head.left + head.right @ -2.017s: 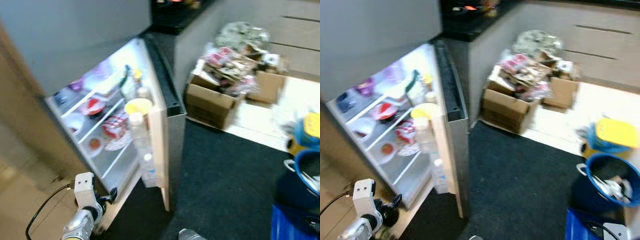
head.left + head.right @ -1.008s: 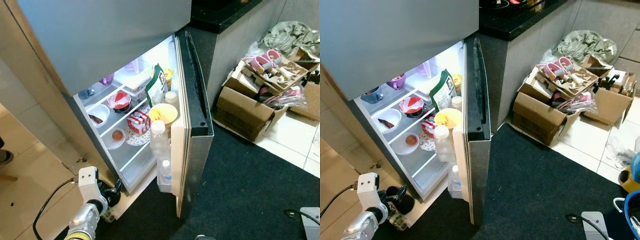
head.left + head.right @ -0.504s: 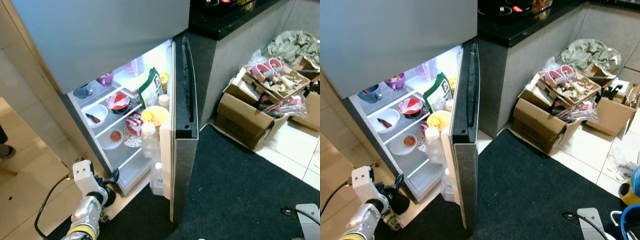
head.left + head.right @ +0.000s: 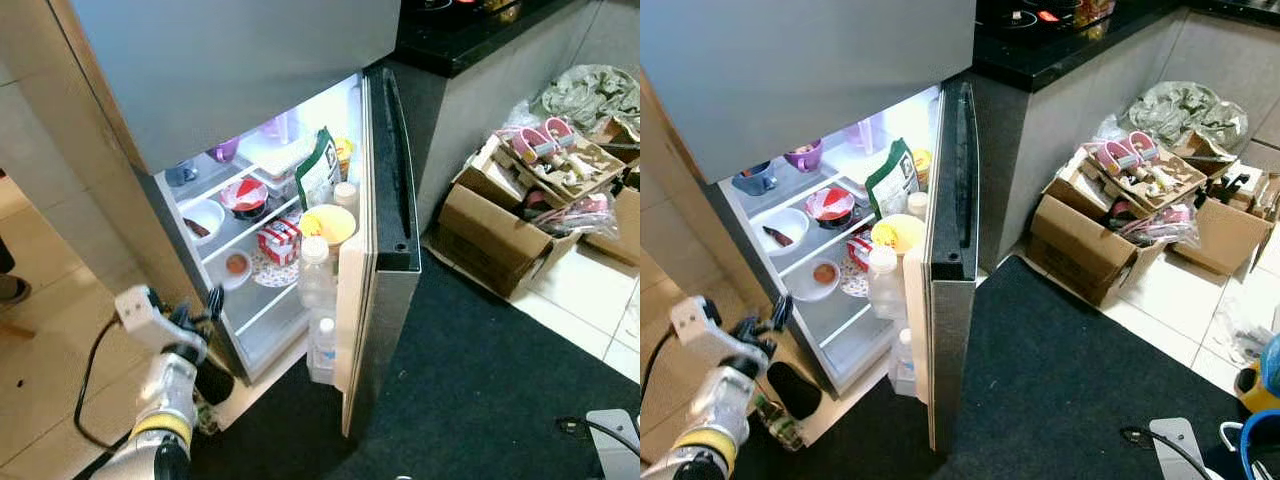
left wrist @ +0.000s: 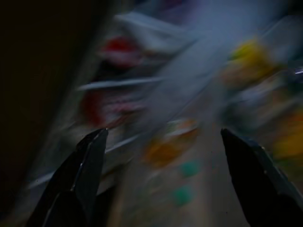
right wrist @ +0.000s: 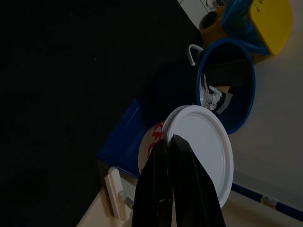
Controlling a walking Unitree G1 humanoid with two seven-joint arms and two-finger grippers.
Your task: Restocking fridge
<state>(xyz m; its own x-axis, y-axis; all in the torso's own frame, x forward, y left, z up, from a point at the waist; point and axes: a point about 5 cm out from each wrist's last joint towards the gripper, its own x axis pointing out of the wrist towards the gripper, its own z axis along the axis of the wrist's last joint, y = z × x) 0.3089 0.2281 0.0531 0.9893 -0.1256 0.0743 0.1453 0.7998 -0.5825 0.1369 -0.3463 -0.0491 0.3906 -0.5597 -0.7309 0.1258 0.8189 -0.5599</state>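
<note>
The fridge's lower door stands open, and its lit shelves hold bowls, a red carton and a green bag. Two bottles and a yellow bowl sit in the door rack. My left gripper hangs open at the fridge's lower left corner, level with the bottom shelf; in the blurred left wrist view its fingers are spread wide. In the right wrist view my right gripper is shut on the rim of a white round container with red lettering, above the black mat.
Cardboard boxes full of clutter stand right of the fridge beside a dark counter. A black mat covers the floor in front. A blue bucket and a yellow lid lie below my right arm. A dark object sits at the fridge's foot.
My left arm has risen from near the floor to the level of the fridge's bottom shelf. The head camera has shifted slightly; the door stays open.
</note>
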